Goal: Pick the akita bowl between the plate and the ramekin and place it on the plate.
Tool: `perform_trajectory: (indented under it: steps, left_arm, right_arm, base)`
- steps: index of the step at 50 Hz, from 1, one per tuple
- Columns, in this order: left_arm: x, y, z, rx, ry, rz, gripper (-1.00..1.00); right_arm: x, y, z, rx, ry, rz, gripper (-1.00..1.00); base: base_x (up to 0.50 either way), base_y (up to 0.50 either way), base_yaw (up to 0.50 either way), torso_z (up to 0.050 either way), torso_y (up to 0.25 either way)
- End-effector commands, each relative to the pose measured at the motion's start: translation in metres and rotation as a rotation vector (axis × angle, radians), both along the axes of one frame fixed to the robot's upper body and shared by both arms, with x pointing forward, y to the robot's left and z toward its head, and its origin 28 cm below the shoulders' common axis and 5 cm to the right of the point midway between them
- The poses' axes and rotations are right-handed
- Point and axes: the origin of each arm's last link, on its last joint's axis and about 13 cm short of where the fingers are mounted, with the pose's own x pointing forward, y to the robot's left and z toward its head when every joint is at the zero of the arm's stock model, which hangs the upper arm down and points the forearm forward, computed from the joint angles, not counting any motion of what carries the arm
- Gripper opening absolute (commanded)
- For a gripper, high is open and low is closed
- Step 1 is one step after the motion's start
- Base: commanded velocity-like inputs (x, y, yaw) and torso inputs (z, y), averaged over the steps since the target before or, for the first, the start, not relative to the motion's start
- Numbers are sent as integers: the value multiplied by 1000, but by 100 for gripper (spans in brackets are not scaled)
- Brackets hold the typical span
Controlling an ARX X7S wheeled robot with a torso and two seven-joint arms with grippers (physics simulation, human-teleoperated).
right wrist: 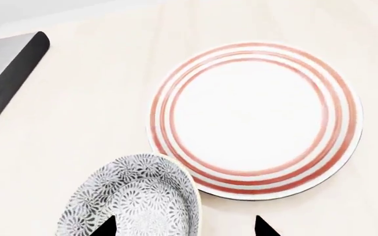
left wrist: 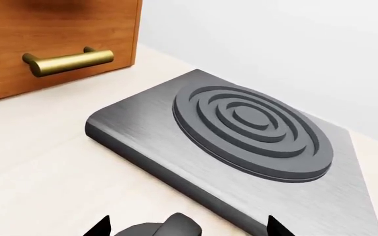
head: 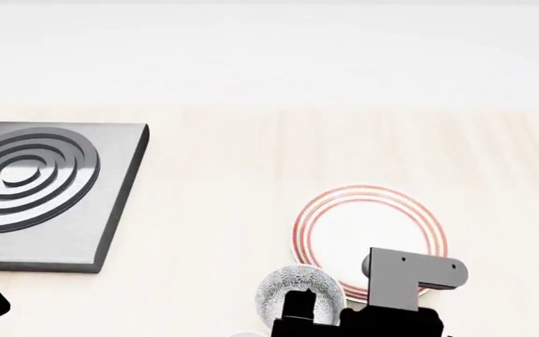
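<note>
The akita bowl (right wrist: 133, 196), grey-and-white speckled, stands on the pale counter, touching or nearly touching the plate's near-left edge. The plate (right wrist: 255, 118) is white with red rings and empty. My right gripper (right wrist: 183, 227) is open and straddles the bowl's plate-side wall: one fingertip (right wrist: 104, 227) is over the bowl's inside, the other is over bare counter by the plate. In the head view the bowl (head: 293, 286) is half hidden by my right arm (head: 401, 291). The ramekin is not clearly in view. My left gripper (left wrist: 189, 228) is open near the stove, holding nothing.
A grey stove plate with a ringed burner (head: 31, 179) lies at the left of the counter. In the left wrist view a wooden drawer front with a brass handle (left wrist: 67, 60) stands beyond it. A pale wall runs along the back.
</note>
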Motion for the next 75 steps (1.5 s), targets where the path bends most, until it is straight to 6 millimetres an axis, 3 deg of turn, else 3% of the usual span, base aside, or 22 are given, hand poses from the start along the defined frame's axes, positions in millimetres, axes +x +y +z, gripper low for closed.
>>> perform_trajectory:
  steps: [1,23,75]
  left_arm:
    - [0,0,0,3,-2,1,100]
    - [0,0,-1,0,-1,2,100]
    - [0,0,-1,1,-2,2,100]
  right_arm:
    - [1,-2,-5,37,17,-18,100]
    - [9,-4,-11,117,26,-21,100]
    - [9,-5,-21,77,106,32,100]
  base:
    - [0,0,0,0,0]
    - [0,0,0,0,0]
    - [0,0,0,0,0]
